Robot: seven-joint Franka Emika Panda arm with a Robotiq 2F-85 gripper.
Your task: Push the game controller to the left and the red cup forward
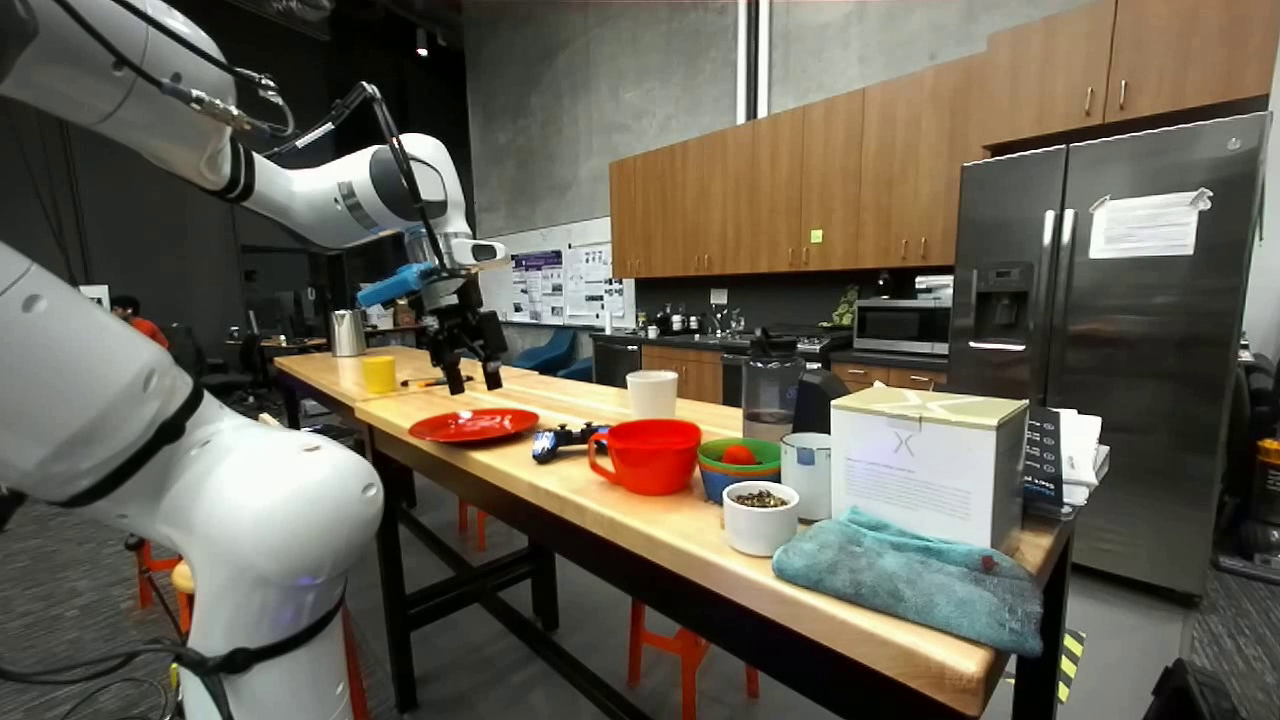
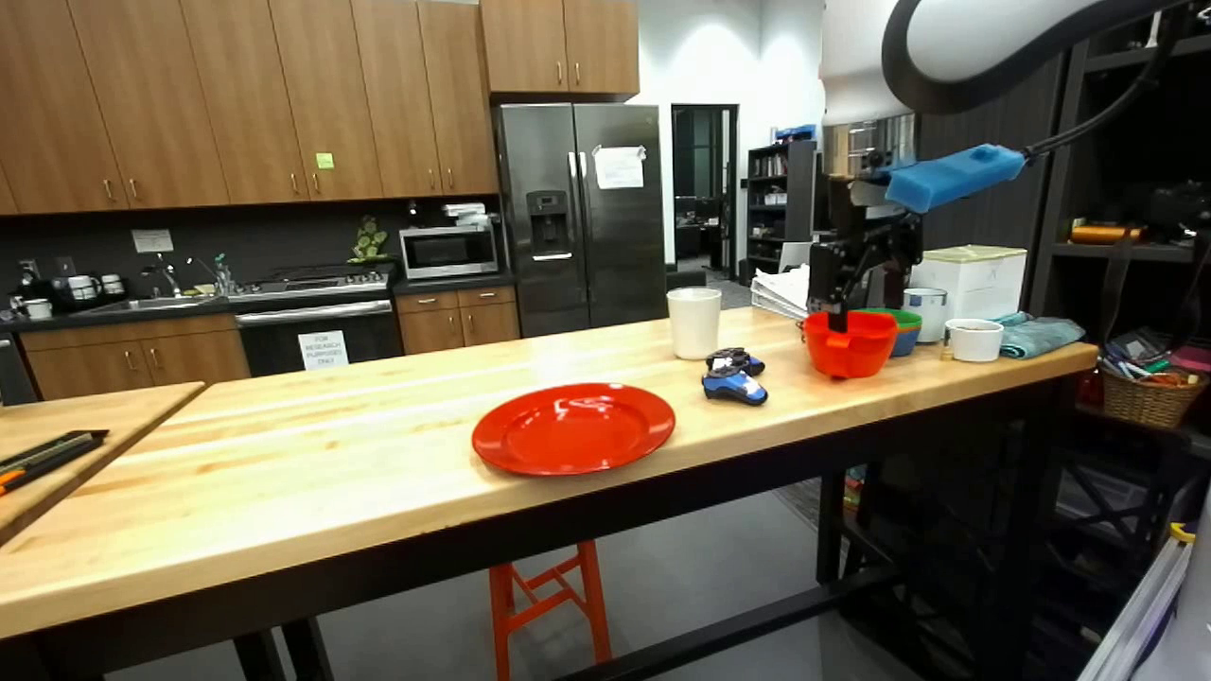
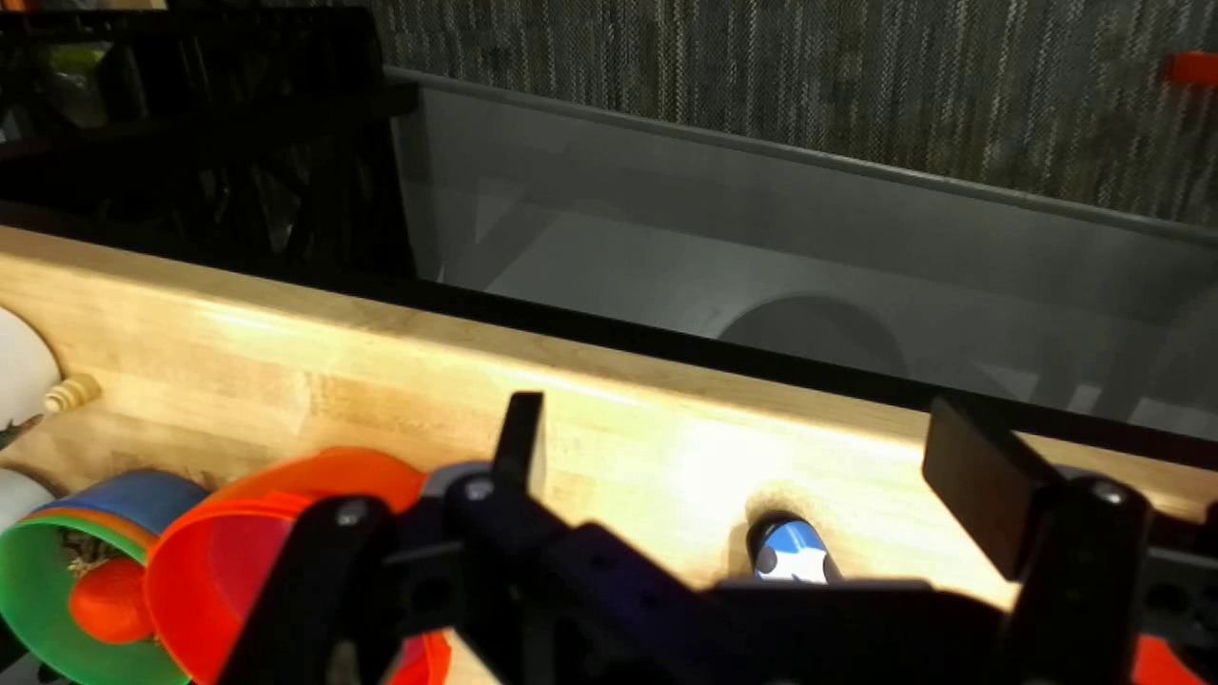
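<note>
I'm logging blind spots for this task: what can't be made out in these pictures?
Game controller: in the wrist view, mostly hidden by the gripper; one blue-and-white end shows.
Red cup: also partly hidden by the gripper in the wrist view.
Red plate: cut off by the wrist view's bottom edge.
White box: small print unreadable in an exterior view.
Fridge note: too small to read in both exterior views.

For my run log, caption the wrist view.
Open claw partly hiding game controller; red cup sits beside green bowl.

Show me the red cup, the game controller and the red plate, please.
Red cup (image 1: 655,460): in an exterior view, outer wall.
Game controller (image 2: 735,386): in an exterior view, blue grip.
Red plate (image 2: 573,430): in an exterior view, flat middle.
</note>
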